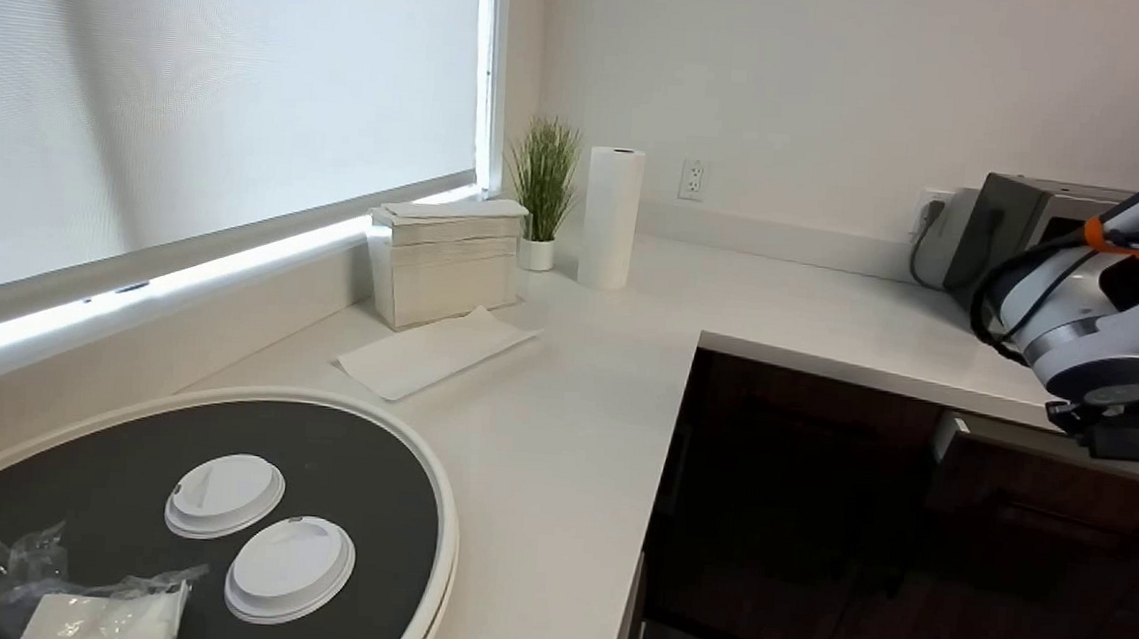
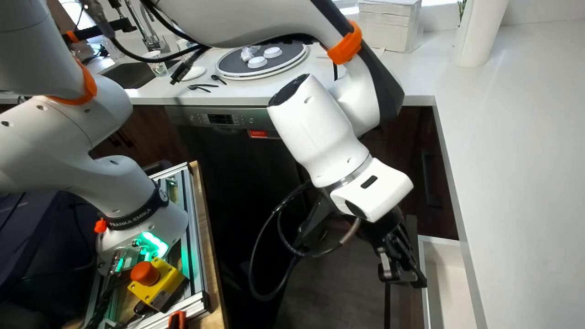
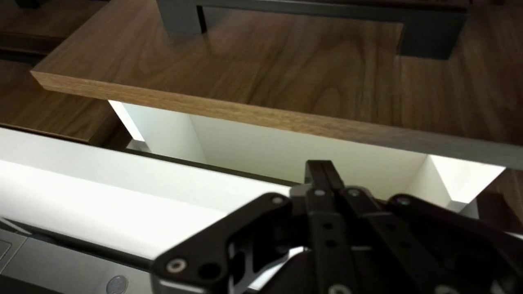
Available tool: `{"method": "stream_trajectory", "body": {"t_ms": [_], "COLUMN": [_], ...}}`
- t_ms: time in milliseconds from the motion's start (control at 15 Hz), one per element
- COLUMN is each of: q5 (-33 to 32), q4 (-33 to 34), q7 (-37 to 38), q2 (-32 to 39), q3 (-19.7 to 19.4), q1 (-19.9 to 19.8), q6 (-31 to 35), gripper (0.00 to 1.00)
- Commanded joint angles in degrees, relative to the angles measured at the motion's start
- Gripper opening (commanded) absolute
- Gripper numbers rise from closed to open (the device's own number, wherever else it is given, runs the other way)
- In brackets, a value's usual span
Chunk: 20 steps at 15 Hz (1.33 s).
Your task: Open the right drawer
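My Robotiq gripper (image 3: pixel 322 167), pinched together on nothing, sits by the right drawer (image 3: pixel 253 143), partly out below the white countertop (image 2: pixel 516 160); whether it reaches inside I can't quite tell; I'd hook behind the walnut-toned front (image 3: pixel 261 77), pulling straight.

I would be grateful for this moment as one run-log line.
Right drawer: open, pale interior visible | handle: not gripped | jaws: shut, nothing between
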Motion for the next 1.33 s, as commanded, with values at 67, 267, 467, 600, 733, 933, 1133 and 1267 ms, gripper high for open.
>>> {"method": "stream_trajectory", "body": {"t_ms": [67, 267, 467, 600, 733, 933, 1133, 1267], "q5": [3.2, 4.4, 6.3, 7.0, 7.5, 6.7, 8.0, 10.6], "q4": [5.1, 7.0, 8.1, 9.3, 9.9, 10.7, 11.4, 11.7], "q7": [-2.9, -3.6, -4.8, -5.2, -5.5, -5.1, -5.9, -7.3], "q2": [1.4, 2.7, 4.2, 5.5, 6.3, 6.9, 7.8, 8.3], "q3": [-0.4, -0.9, -1.2, -1.4, -1.4, -1.4, -1.5, -1.5], "q1": [-0.1, 0.0, 0.1, 0.1, -0.1, -0.4, -0.4, -0.3], "q6": [-3.8, -4.9, -4.9, -4.4, -4.6, -5.3, -4.7, -4.0], "gripper": [0.0, 0.0, 0.0, 0.0, 0.0, 0.0, 0.0, 0.0]}}
